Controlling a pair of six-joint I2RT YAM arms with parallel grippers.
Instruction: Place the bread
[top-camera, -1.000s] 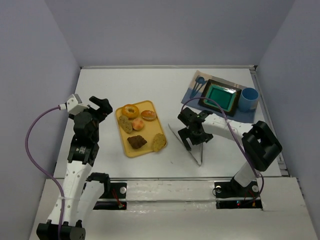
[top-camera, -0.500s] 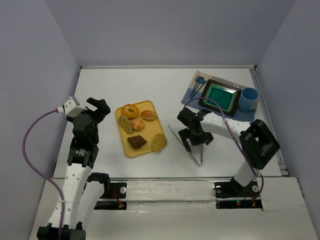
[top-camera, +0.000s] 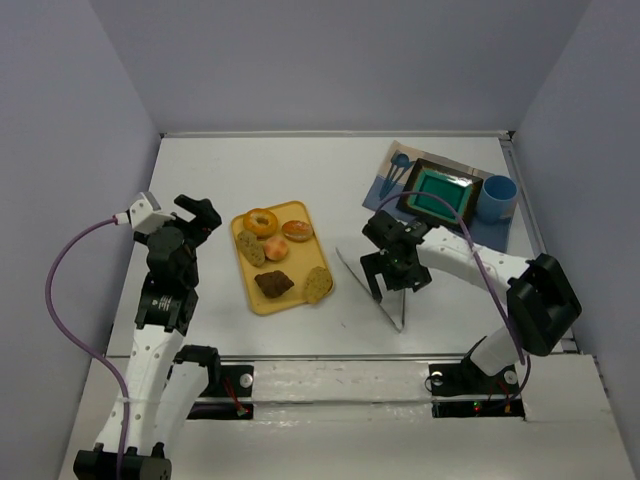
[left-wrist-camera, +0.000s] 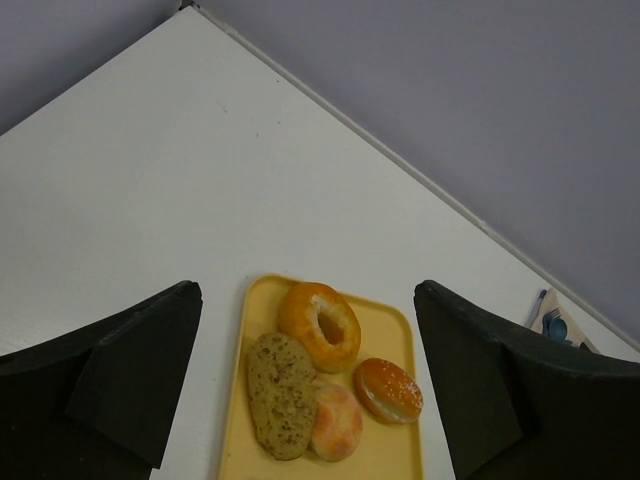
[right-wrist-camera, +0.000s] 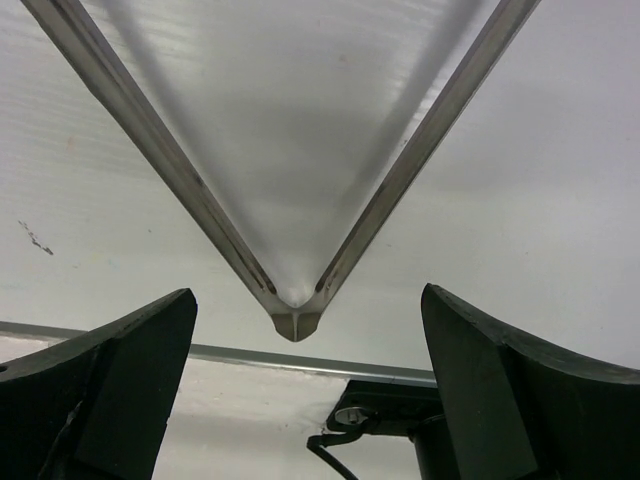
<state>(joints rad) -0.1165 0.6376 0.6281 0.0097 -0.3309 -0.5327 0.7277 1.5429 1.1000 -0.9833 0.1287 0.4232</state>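
Top external: I read the bread (top-camera: 273, 284) as a dark brown square slice lying on the smooth yellow tray (top-camera: 262, 304).
Right gripper (top-camera: 391, 284): fully spread, empty, over the clear rimmed plate (right-wrist-camera: 290, 180).
Left gripper (left-wrist-camera: 305, 290): spread wide, empty.

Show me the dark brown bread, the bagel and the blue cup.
dark brown bread (top-camera: 273, 284), top view, its middle.
bagel (left-wrist-camera: 295, 315), left wrist view, ring's left side.
blue cup (top-camera: 497, 210), top view, near wall.
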